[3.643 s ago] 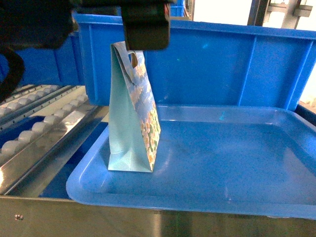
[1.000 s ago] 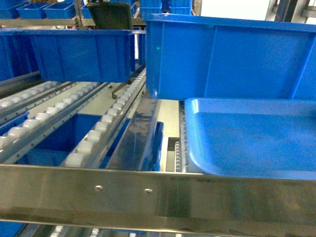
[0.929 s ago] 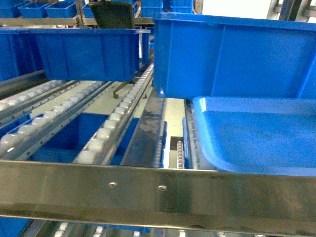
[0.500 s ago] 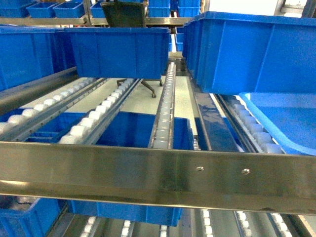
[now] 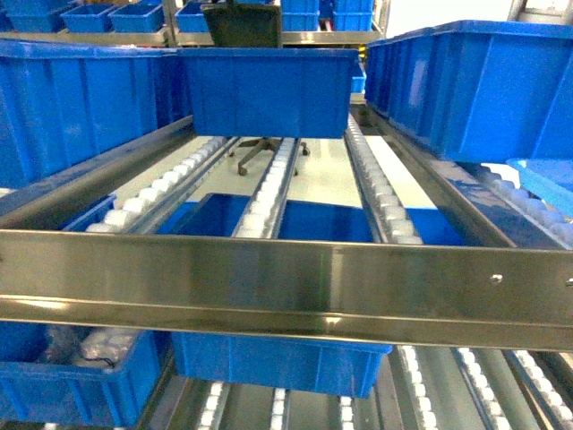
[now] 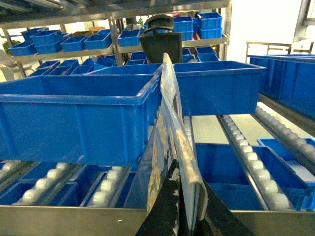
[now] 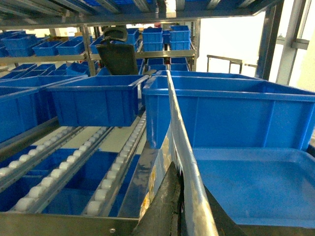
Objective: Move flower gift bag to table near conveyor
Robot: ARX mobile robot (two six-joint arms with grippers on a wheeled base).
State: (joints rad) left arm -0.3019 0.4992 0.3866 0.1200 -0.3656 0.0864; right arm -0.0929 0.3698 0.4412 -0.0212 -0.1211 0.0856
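The flower gift bag shows edge-on in the left wrist view, pale blue with a floral side, and my left gripper is shut on its near edge. In the right wrist view the same bag runs up the middle, and my right gripper is shut on it too. Below both lies the conveyor, steel rails with white rollers. The head view holds only the conveyor; the bag and both grippers are outside it. The table is out of view.
A steel front rail crosses the head view. Blue bins sit on the rollers, with a bigger bin behind a blue tray at right. More bins fill the shelves behind and below.
Earlier the bag stood in the blue tray under a gripper. Since then the head view has swung left along the rack; the tray has slid off to the right and the bag has left that view.
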